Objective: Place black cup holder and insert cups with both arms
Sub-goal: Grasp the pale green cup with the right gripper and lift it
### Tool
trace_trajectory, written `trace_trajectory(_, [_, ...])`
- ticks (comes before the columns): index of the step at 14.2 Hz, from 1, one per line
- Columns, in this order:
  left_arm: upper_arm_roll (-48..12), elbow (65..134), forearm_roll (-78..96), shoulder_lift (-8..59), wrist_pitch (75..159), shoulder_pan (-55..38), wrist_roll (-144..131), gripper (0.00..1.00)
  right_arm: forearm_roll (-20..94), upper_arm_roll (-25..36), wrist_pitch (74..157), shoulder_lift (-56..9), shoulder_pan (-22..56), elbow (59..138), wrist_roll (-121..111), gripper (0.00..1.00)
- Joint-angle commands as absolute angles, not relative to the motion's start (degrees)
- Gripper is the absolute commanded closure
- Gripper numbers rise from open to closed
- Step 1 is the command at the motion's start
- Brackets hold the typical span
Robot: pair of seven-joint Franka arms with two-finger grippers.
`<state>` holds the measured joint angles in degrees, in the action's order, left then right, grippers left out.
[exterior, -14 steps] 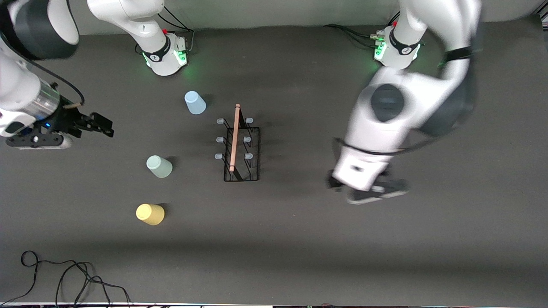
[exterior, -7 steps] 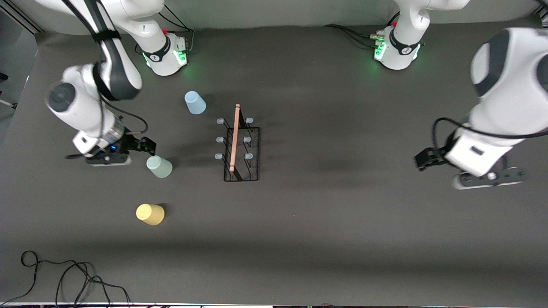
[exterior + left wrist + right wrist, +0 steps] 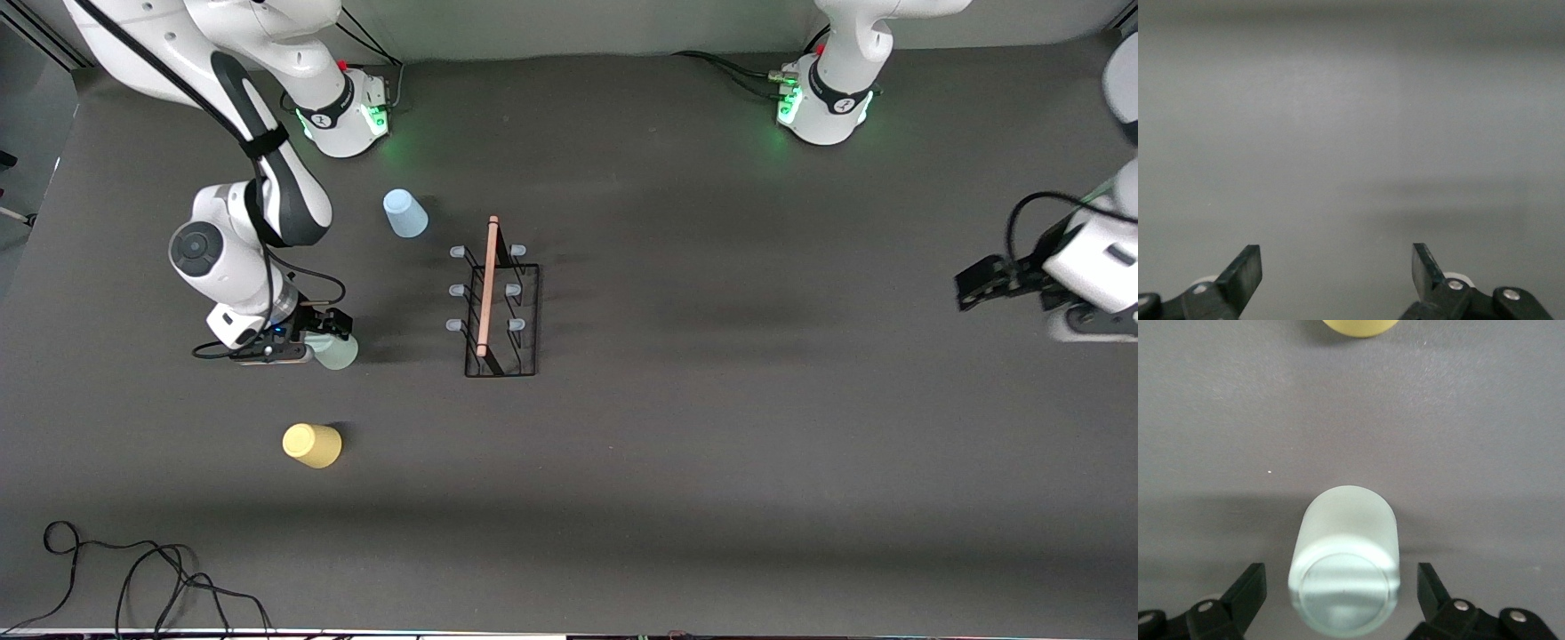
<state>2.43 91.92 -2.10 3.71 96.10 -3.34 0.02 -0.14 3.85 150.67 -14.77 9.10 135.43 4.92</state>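
The black cup holder [image 3: 498, 311] stands mid-table with its wooden rod handle on top. The pale green cup [image 3: 341, 354] stands upside down beside it, toward the right arm's end. My right gripper [image 3: 331, 331] is open just over this cup. In the right wrist view its fingers [image 3: 1248, 590] stand on either side of the green cup [image 3: 1345, 573], apart from it. The yellow cup [image 3: 312, 445] stands nearer the camera and shows in the right wrist view [image 3: 1361, 327]. The light blue cup [image 3: 404, 213] stands farther back. My left gripper [image 3: 978, 289] is open and empty [image 3: 1337, 260] over bare table.
A loose black cable [image 3: 133, 569] lies at the table's front edge toward the right arm's end. The two green-lit arm bases [image 3: 351, 116] [image 3: 822, 102] stand along the back edge.
My right gripper has swung in from its table end and come down around the pale green cup. My left arm has moved away from the holder toward its own end.
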Motion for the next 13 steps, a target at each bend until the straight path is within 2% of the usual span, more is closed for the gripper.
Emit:
trace_trajectory(1, [0.6, 93.8, -1.1, 0.8, 94.6, -1.5, 1.7, 0.00, 0.1, 4.1, 153.1, -16.7, 9.5, 135.4, 5.4, 0.22])
trace_trajectory(2, [0.6, 94.0, 0.2, 0.4, 94.5, -1.5, 1.9, 0.00, 0.1, 4.1, 153.0, -16.7, 9.5, 135.3, 5.5, 0.48])
trace_trajectory(3, [0.6, 94.0, 1.5, 0.2, 93.5, -1.2, 2.0, 0.00, 0.1, 4.1, 152.5, -16.0, 9.5, 135.0, 5.5, 0.63])
trace_trajectory(5, [0.2, 93.6, 1.9, -0.2, 89.1, -0.6, 5.4, 0.00, -0.1, 4.1, 150.5, -13.0, 9.5, 134.2, 5.9, 0.81])
trace_trajectory(6, [0.1, 93.2, 1.8, -0.2, 86.9, -0.2, 6.9, 0.00, -0.1, 4.0, 146.9, -11.0, 9.5, 133.0, 6.1, 0.85])
trace_trajectory(11, [-0.1, 93.3, 1.2, -0.5, 86.4, 1.7, 8.2, 0.00, -0.1, 3.7, 119.8, -0.3, 9.9, 122.3, 10.6, 0.91])
trace_trajectory(13, [-1.2, 93.1, 1.2, -0.5, 86.0, 4.1, 8.3, 0.00, 0.1, 3.7, 112.1, 4.3, 12.6, 120.5, 16.1, 0.91])
